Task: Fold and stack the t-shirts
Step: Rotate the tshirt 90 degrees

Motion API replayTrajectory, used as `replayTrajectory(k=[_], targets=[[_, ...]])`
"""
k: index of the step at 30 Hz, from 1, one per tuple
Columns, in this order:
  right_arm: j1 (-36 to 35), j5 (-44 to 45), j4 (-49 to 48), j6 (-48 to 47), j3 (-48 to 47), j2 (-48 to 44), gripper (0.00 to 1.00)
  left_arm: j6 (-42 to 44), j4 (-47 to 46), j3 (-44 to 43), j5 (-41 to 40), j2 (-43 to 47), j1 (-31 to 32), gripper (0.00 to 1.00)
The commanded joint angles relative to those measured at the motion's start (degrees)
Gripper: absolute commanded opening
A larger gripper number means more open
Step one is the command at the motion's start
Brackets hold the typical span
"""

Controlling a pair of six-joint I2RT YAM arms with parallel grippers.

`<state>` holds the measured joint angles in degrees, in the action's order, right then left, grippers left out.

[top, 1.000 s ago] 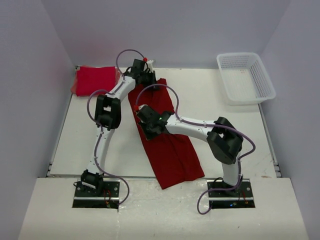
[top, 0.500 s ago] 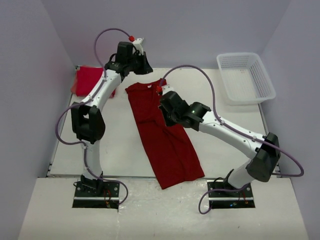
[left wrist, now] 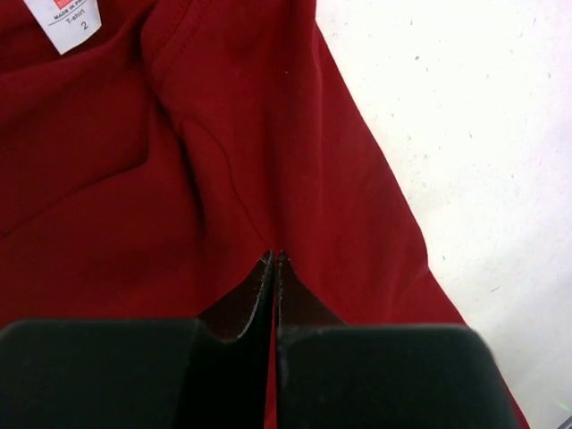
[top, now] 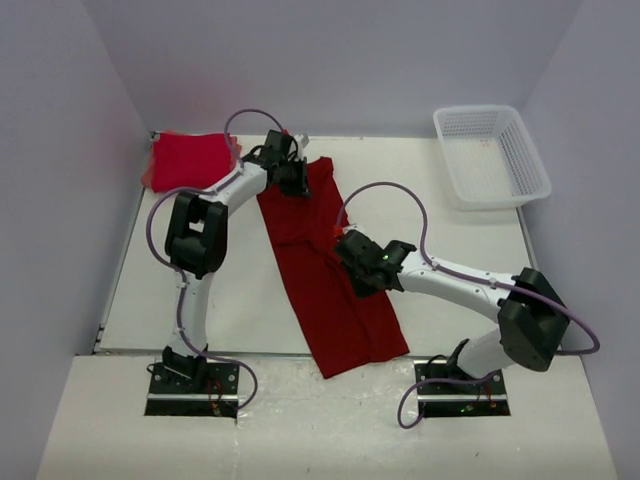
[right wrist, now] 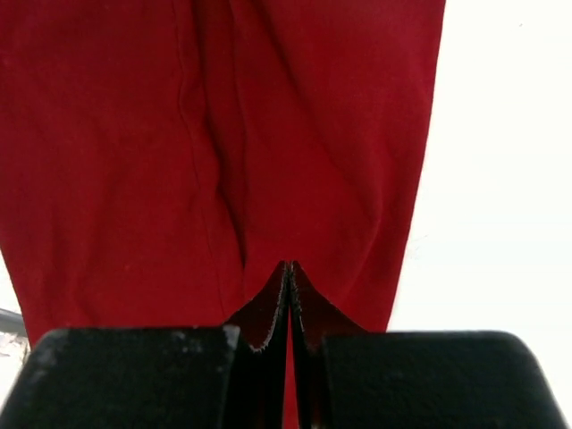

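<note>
A dark crimson t-shirt (top: 340,320) lies folded into a long strip down the middle of the table. Its collar end points to the far side, and a white label (left wrist: 67,20) shows there. My left gripper (top: 296,180) is shut, with its tips (left wrist: 274,257) just above the cloth beside the collar. My right gripper (top: 358,272) is shut too, and its tips (right wrist: 288,266) hover over the middle of the strip near a lengthwise crease. No cloth is held between either pair of jaws. A bright red folded t-shirt (top: 190,160) lies at the far left corner.
A white lattice basket (top: 492,155) stands at the far right corner. Bare white table (top: 450,230) lies between it and the shirt. Grey walls close in the left, back and right sides.
Half a second ago both arms were raised above the shirt. Both have come down towards it, the left at the collar end and the right at the middle.
</note>
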<state>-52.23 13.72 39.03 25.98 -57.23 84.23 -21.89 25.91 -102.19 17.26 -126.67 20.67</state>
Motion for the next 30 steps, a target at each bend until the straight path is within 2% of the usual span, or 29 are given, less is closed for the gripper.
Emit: replayTrajectory(k=[1,10,17,25,30], targets=[[-0.24,-1.4,-4.04,2.85,1.15,0.41,0.0,-0.26,-3.24,-1.16,-0.91,-1.98,-0.1,0.0],[-0.33,-5.1,-8.88,5.66,4.41,7.43,0.0,0.62,2.55,-8.98,-6.0,-13.41,-0.19,0.0],[-0.24,-7.12,-10.55,5.84,1.34,15.17,0.0,1.76,7.31,-22.41,-5.83,-22.03,-0.8,0.0],[-0.24,-11.87,-10.02,4.17,-10.6,24.05,0.0,0.27,4.85,-35.33,2.78,-29.42,-4.05,0.0],[1.6,-8.71,-5.03,1.36,-21.05,28.54,0.0,0.27,1.69,-36.41,5.95,-29.43,-5.81,0.0]])
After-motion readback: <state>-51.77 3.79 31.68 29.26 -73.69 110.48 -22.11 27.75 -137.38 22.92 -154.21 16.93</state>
